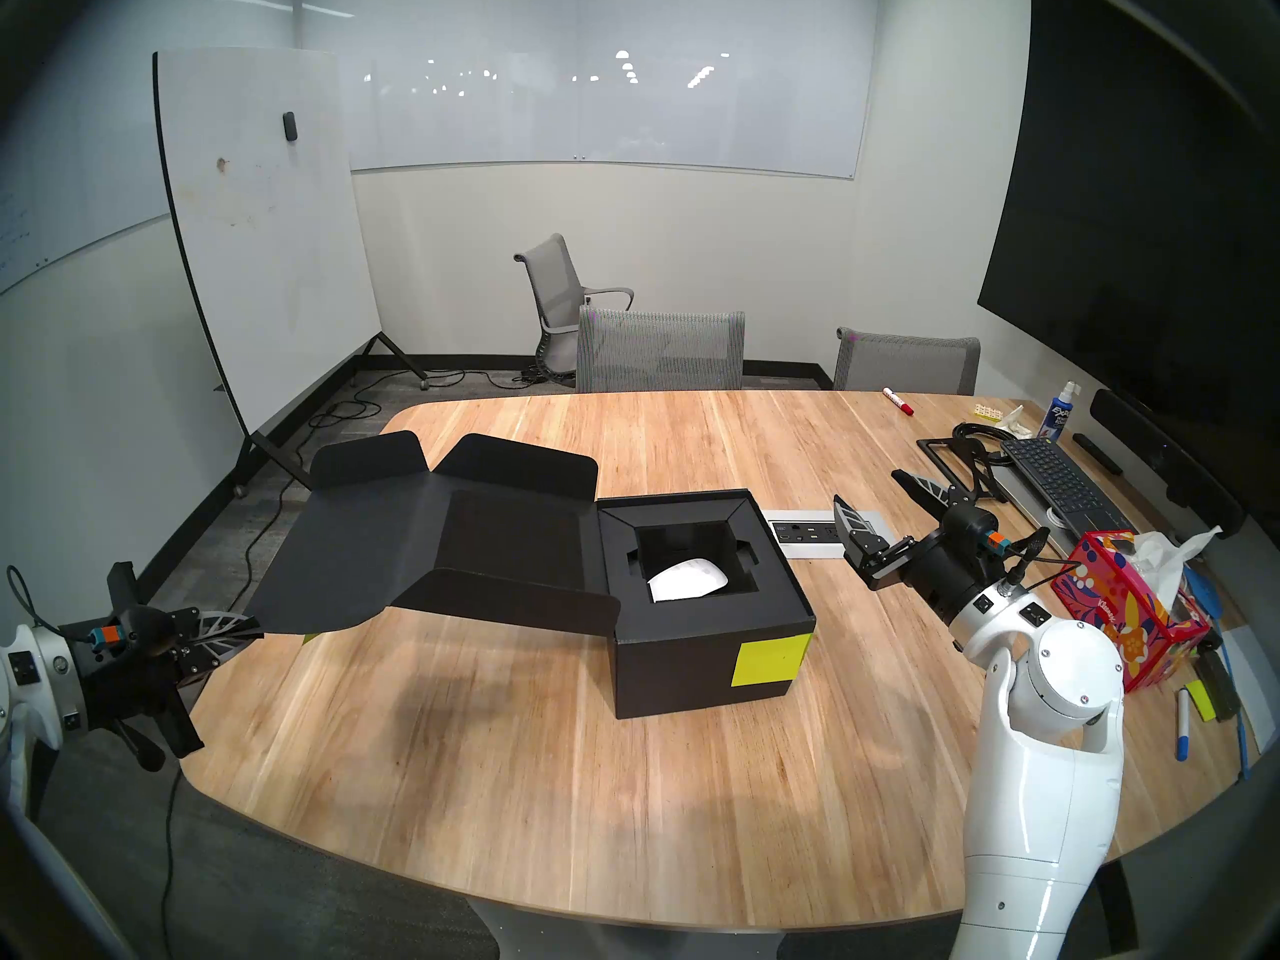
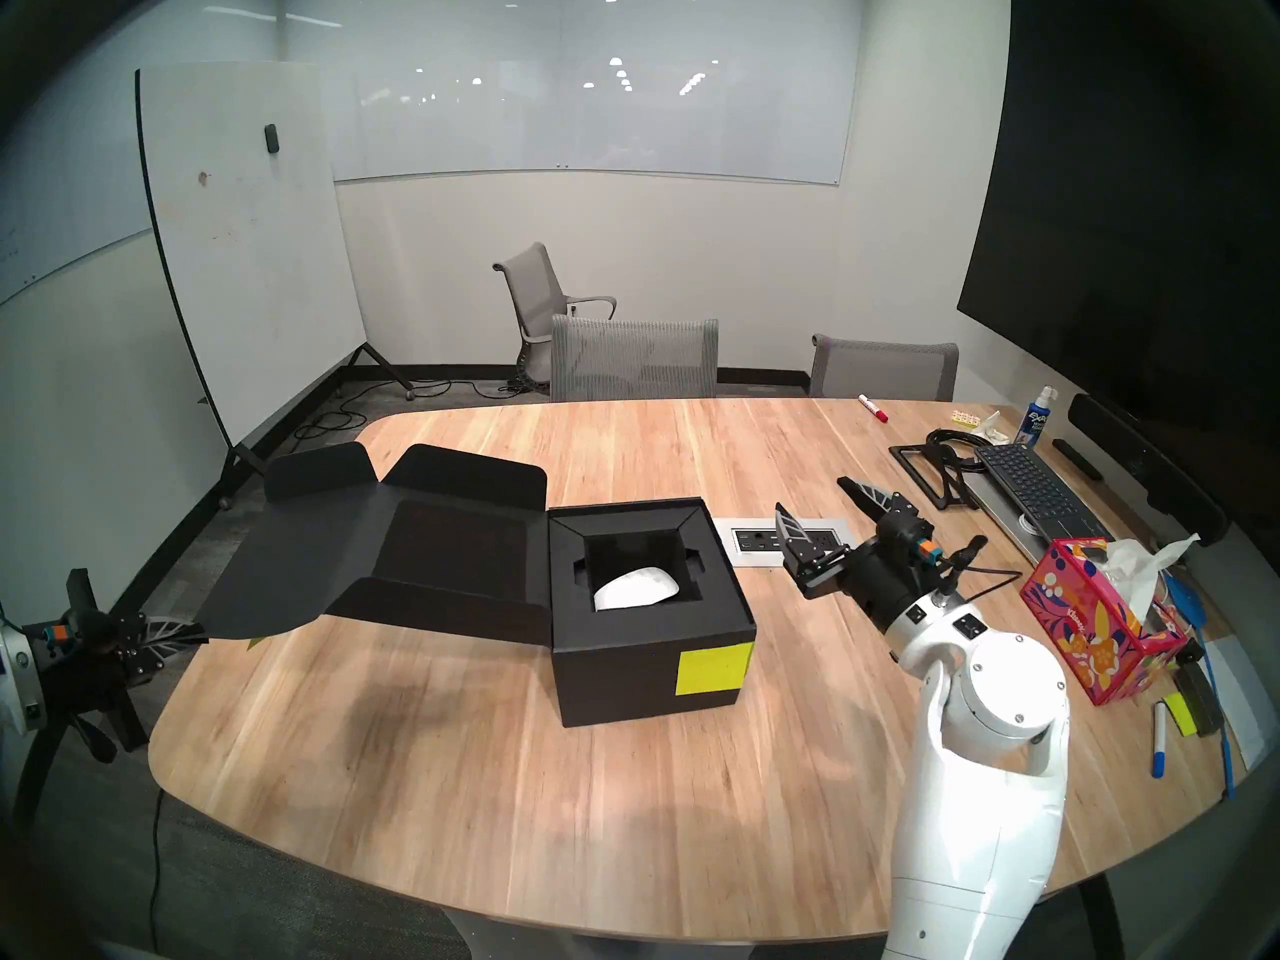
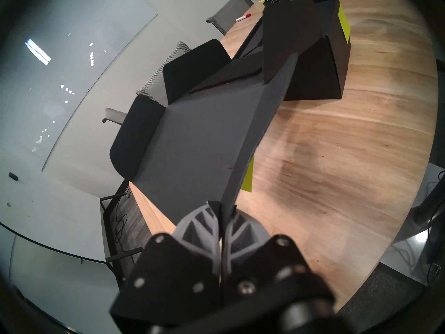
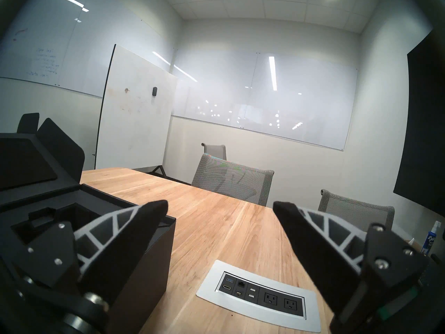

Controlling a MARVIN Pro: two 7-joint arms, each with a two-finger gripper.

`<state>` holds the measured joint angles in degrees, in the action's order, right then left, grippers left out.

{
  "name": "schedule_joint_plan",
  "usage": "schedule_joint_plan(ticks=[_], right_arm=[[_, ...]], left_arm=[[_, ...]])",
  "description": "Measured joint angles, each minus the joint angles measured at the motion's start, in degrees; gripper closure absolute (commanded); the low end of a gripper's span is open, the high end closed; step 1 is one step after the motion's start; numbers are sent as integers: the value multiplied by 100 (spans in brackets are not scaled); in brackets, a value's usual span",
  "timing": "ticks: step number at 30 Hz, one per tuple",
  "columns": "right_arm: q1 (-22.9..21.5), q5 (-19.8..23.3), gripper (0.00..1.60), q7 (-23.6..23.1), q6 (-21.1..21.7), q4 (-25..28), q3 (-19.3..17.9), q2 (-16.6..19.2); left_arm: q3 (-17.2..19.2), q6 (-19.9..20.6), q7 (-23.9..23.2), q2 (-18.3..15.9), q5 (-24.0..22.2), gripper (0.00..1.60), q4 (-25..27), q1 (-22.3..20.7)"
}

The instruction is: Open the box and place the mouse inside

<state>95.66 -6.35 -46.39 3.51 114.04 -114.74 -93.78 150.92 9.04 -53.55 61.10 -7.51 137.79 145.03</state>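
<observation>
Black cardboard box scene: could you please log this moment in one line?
black cardboard box: open | white mouse: inside | left gripper: shut on lid flap | right gripper: open, empty

A tissue box (image 1: 1125,609), keyboard (image 1: 1056,484) and perhaps pens (image 1: 1184,723) crowd the table's (image 1: 554,764) right end.

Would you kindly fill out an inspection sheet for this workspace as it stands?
Surface: wooden table, with a power outlet panel set in it.
Job's things: black box open, flap lid spread out; white mouse inside the cavity.
Clutter: tissue box, keyboard, markers, spray bottle, all at the right.
Grippers: left gripper shut on the lid's edge; right gripper open, empty, beside the box.
Cables: loose on the floor by the whiteboard.
Surroundings: mesh chairs, wall screen.
</observation>
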Motion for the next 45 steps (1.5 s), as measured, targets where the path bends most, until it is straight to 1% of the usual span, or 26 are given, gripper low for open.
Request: schedule_joint_plan(ticks=[5, 12, 21, 29, 32, 39, 45], right_arm=[[0, 0, 0, 0, 0, 0, 0, 0], [0, 0, 0, 0, 0, 0, 0, 0], [0, 0, 0, 0, 0, 0, 0, 0], [0, 0, 0, 0, 0, 0, 0, 0], [0, 0, 0, 0, 0, 0, 0, 0], [0, 0, 0, 0, 0, 0, 0, 0], [0, 0, 0, 0, 0, 0, 0, 1]], left_arm=[[181, 35, -95, 4, -89, 160, -25, -68], [368, -11, -218, 73, -171, 160, -252, -148], [637, -86, -388, 139, -268, 160, -287, -240], [895, -73, -489, 147, -346, 160, -401, -363], [966, -32, -489, 107, -385, 160, -434, -422], [1226, 154, -504, -102, -544, 160, -463, -621], [1289, 312, -536, -299, -641, 160, -516, -828]])
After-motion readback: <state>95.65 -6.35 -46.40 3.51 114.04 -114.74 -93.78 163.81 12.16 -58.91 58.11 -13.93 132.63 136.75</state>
